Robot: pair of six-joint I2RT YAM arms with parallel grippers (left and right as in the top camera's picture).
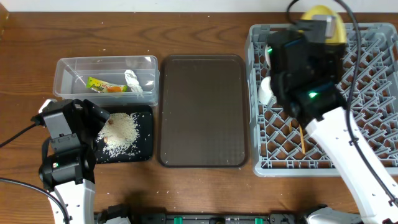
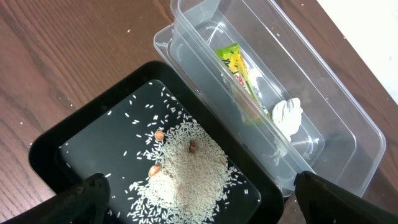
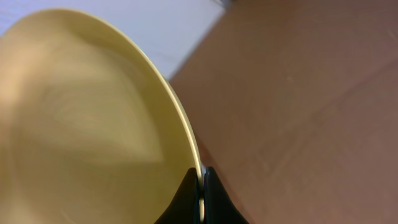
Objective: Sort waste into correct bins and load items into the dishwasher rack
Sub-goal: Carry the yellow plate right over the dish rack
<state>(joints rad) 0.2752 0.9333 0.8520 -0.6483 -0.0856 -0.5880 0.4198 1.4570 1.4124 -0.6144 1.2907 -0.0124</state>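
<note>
From overhead the right arm (image 1: 323,118) hid much of the dishwasher rack (image 1: 280,167), whose right side ran off the picture. Only the top rim of the yellow plate (image 1: 320,14), slivers of white crockery (image 1: 266,92) too covered to tell cup from bowl, and part of the chopsticks (image 1: 301,138) showed. At the right wrist the plate was blurred and cut by the left and bottom edges, with only the jaw tips of the right gripper (image 3: 202,182) visible; at the left wrist the black tray (image 2: 50,140) ran off the bottom edge, and the brown bits (image 2: 192,146) in the rice (image 2: 199,174) were too small to identify.
</note>
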